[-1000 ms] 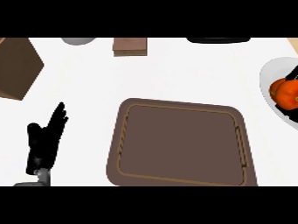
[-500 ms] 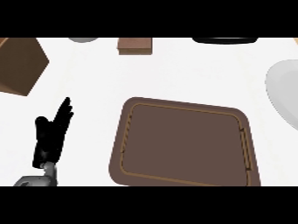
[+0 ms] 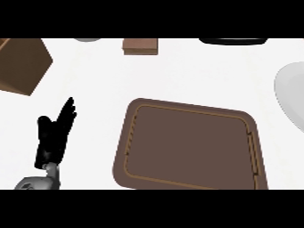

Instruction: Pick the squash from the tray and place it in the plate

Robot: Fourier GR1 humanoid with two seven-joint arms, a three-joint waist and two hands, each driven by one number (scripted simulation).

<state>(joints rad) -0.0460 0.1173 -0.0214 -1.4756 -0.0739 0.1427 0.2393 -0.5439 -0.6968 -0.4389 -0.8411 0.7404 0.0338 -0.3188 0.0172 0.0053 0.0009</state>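
Left hand (image 3: pixel 54 136) resting with straight fingers on the tabletop (image 3: pixel 194 75).
The brown tray (image 3: pixel 190 144) lies just to its right, the white plate (image 3: pixel 302 100) far beyond; no squash shows.

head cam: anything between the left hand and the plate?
Yes, in the head view the brown tray lies between the left hand and the white plate. Nothing shows on it; the rest is bare counter.
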